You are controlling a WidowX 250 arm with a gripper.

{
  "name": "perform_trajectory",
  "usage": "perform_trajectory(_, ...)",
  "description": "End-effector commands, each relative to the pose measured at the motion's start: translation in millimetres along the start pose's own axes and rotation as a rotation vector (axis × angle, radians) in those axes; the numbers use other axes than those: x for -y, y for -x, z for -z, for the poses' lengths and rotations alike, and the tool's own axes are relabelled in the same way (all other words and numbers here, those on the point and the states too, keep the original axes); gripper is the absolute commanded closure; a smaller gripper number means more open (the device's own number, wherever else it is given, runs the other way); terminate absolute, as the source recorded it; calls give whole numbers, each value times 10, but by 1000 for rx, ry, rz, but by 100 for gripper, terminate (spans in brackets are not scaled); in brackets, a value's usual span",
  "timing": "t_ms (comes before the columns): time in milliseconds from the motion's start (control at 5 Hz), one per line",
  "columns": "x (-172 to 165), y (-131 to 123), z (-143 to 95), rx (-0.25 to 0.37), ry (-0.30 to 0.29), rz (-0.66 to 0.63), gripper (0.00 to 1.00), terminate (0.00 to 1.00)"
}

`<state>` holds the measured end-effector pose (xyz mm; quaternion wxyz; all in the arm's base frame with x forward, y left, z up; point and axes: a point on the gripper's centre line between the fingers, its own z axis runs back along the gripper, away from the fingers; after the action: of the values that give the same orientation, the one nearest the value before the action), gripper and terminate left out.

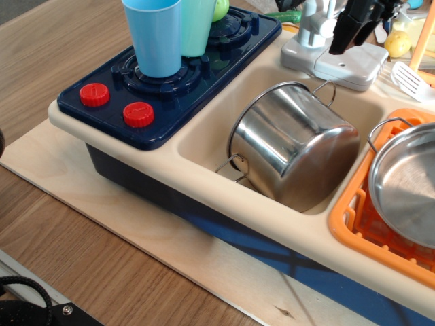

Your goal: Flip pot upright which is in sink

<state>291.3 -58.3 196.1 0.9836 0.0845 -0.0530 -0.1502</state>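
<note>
The shiny steel pot (292, 142) lies tilted on its side in the beige sink (204, 136) and fills most of it. Its rim and two wire loop handles point toward the stove side, and its base points toward the orange rack. I see only its outer wall; the opening is hidden. My black gripper (353, 34) hangs at the top right, above the grey faucet (326, 58) behind the sink. It is well above the pot and apart from it. Its two fingers appear spread, with nothing between them.
A wider steel pan (408, 183) rests in the orange rack (350, 217) right of the sink. A blue cup (156, 34) and a green cup (197, 24) stand on the dark blue stove (170, 88) to the left. A white spatula (411, 78) lies at the back right.
</note>
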Motion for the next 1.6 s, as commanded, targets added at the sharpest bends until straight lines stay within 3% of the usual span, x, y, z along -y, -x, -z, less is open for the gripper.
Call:
perform_trajectory(0,0,0,0,0,0,0,0,0)
perform_trajectory(200,-98,-10,66,-5,184,-21,0,0)
perform_trajectory(400,-138,-21,190,23,289,-49,0,0)
perform_trajectory(600,-87,2,296,71,300,-62,0,0)
perform_trajectory(1200,111,92,437,146,460,-225,0,0)
perform_trajectory(1400,258,99,402,155,452,-285,0,0)
